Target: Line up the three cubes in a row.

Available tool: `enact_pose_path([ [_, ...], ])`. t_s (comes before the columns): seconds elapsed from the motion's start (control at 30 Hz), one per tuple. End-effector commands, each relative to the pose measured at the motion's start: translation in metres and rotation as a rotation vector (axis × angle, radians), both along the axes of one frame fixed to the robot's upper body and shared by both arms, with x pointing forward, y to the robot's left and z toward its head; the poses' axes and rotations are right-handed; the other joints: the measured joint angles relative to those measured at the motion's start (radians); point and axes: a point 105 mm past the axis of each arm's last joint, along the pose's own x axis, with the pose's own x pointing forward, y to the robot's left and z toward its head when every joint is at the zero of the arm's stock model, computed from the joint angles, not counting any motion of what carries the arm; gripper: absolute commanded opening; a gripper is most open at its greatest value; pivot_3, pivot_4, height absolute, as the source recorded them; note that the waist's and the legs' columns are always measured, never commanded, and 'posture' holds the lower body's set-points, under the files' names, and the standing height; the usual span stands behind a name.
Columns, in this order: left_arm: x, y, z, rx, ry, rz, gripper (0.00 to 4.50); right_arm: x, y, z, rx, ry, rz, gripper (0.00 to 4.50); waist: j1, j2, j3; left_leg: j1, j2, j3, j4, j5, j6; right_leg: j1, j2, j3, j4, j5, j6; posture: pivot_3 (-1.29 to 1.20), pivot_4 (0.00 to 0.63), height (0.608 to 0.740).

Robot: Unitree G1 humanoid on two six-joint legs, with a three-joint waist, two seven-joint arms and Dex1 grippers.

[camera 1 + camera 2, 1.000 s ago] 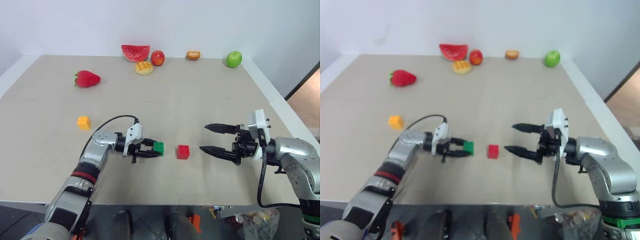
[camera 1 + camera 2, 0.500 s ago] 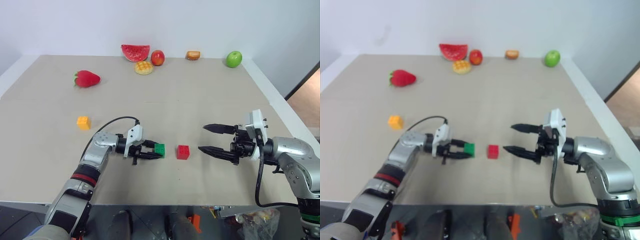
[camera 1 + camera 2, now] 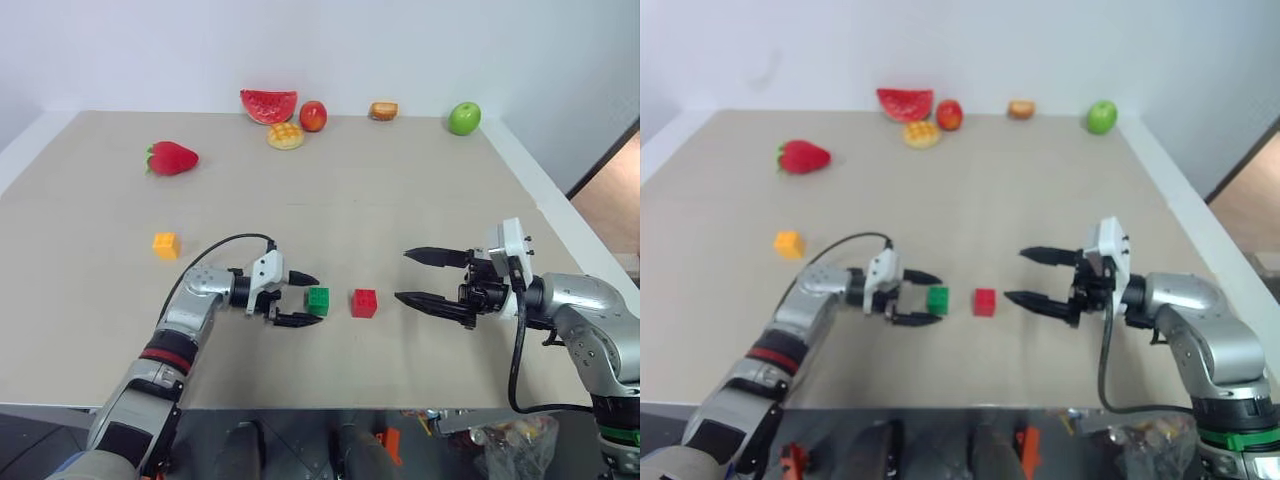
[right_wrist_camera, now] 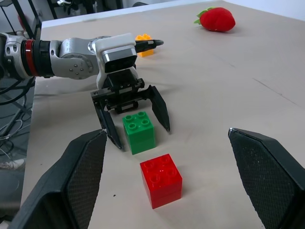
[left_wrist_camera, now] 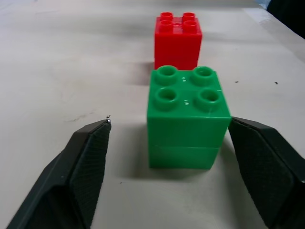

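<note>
My left gripper (image 3: 308, 300) stands spread around the green cube (image 3: 318, 300), not squeezing it. The red cube (image 3: 365, 303) sits just beside it; the orange cube (image 3: 166, 245) lies well apart. My right gripper (image 3: 407, 276) hovers wide.

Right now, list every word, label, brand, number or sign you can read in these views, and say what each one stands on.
None: no readable text, number or sign in these views.
Green cube: plain studs and sides, no lettering visible.
Red cube: plain, no lettering visible.
Orange-yellow cube: too small to tell.
White housing on the left wrist: no label seen.
</note>
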Motion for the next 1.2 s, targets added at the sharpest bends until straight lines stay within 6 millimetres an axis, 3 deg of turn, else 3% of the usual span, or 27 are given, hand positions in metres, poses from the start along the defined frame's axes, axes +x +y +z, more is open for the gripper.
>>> enact_pose_path([
  [0.03,0.004,0.036,0.007,0.013,-0.033,0.104,4.04,0.0,0.002,0.014,0.015,-0.049,0.016,4.24,-0.009,0.0,0.0,0.0,0.001,0.0,-0.001,0.0,0.0,0.0,0.001,0.0,0.0,0.0,-0.001,0.0,0.15,0.74],
  [0.23,0.0,0.105,0.01,0.079,-0.047,0.3,4.04,-0.001,0.003,0.018,0.013,-0.06,0.037,4.24,-0.019,0.0,0.0,0.002,0.005,0.0,-0.004,0.0,0.0,-0.001,0.005,0.0,0.001,0.0,-0.003,0.0,0.15,0.74],
  [0.3,-0.01,0.118,0.018,0.047,-0.024,0.349,4.04,0.007,0.005,0.019,0.008,-0.076,0.016,4.24,-0.021,0.0,0.0,0.002,0.008,0.0,-0.005,0.0,0.0,-0.001,0.007,0.0,0.0,-0.001,-0.006,0.0,0.15,0.74],
  [0.43,-0.023,0.124,0.042,-0.123,0.059,0.567,4.04,0.04,0.018,0.034,0.044,-0.202,-0.09,4.24,-0.027,0.0,0.0,0.003,0.012,0.002,-0.006,0.0,-0.001,-0.003,0.009,0.0,0.001,0.0,-0.01,0.0,0.15,0.74],
  [0.5,-0.02,0.131,0.045,-0.17,0.051,0.736,4.04,0.045,0.026,0.036,0.073,-0.201,-0.078,4.24,-0.015,0.0,0.0,0.003,0.012,0.001,-0.006,0.0,-0.001,-0.003,0.009,-0.001,0.001,0.0,-0.01,0.0,0.15,0.74],
  [0.67,-0.036,0.143,0.031,-0.205,0.106,1.023,4.04,0.043,0.043,0.024,0.085,-0.169,0.002,4.24,-0.01,0.0,0.0,0.002,0.012,0.003,-0.006,-0.001,-0.002,-0.002,0.008,0.0,0.0,-0.002,-0.007,0.0,0.15,0.74],
  [0.83,-0.039,0.165,0.023,-0.235,0.105,1.357,4.04,0.039,0.053,0.02,0.099,-0.122,0.097,4.24,-0.007,0.0,0.0,0.002,0.011,0.003,-0.006,-0.001,-0.003,-0.002,0.007,-0.001,0.0,-0.002,-0.005,0.0,0.15,0.74],
  [1.0,-0.037,0.178,0.021,-0.22,0.069,1.519,4.04,0.026,0.066,0.015,0.076,-0.082,0.223,4.24,-0.008,0.0,0.0,0.003,0.011,0.002,-0.006,-0.001,-0.003,-0.001,0.009,-0.001,0.0,-0.001,-0.008,0.0,0.15,0.74],
  [1.2,-0.028,0.188,0.021,-0.188,0.032,1.575,4.04,0.028,0.072,0.015,0.083,-0.091,0.232,4.24,-0.009,0.0,0.0,0.003,0.011,0.002,-0.005,-0.001,-0.003,-0.001,0.009,-0.001,0.0,-0.001,-0.009,0.0,0.15,0.74],
])
